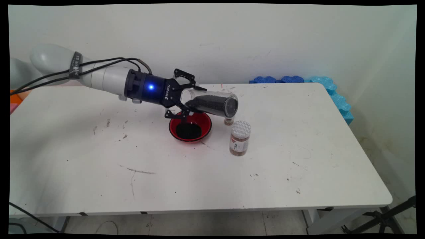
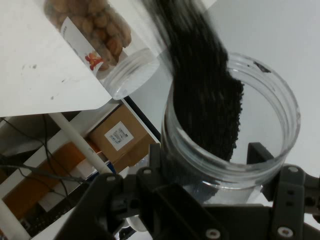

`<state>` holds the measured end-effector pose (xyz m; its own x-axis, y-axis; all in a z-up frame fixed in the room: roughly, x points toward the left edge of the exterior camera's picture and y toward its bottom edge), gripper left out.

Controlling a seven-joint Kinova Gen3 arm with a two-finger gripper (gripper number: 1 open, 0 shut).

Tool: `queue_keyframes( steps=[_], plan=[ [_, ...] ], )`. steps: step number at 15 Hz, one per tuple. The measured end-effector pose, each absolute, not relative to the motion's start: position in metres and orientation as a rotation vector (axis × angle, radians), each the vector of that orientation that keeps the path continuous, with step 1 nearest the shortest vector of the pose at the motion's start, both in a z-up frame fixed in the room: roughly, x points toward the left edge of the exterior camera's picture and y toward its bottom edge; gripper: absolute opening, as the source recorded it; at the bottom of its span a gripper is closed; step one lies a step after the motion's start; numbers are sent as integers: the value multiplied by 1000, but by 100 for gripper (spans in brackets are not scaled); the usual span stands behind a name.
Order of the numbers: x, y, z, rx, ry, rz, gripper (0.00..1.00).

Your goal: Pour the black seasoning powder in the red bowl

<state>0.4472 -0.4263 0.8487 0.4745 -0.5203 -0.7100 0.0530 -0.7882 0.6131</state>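
fingers (image 1: 186, 97) clamping tilted jar (image 1: 212, 103), above red bowl (image 1: 190, 126)

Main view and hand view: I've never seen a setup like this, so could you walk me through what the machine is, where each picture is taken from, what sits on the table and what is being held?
The machine is a white robot arm ending in a black two-finger gripper. The main view comes from a fixed camera above the table's near side, looking across the white table at a wall. The hand view comes from a camera on the hand, looking along the fingers.

The gripper is shut on a clear jar partly filled with black grains, held tipped nearly on its side above the table. Below the gripper stands a red bowl with a patch of the same black stuff in it. To the right stands a small jar with a white lid and brownish contents; the hand view shows it too. Another small container is mostly hidden behind the held jar. Blue foam pieces line the far right edge.
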Motion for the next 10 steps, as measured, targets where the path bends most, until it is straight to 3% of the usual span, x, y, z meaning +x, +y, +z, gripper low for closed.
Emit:
queue_keyframes(
  steps=[10],
  plan=[
    [446,-429,847,2140,-435,-1279,0]
  ],
)
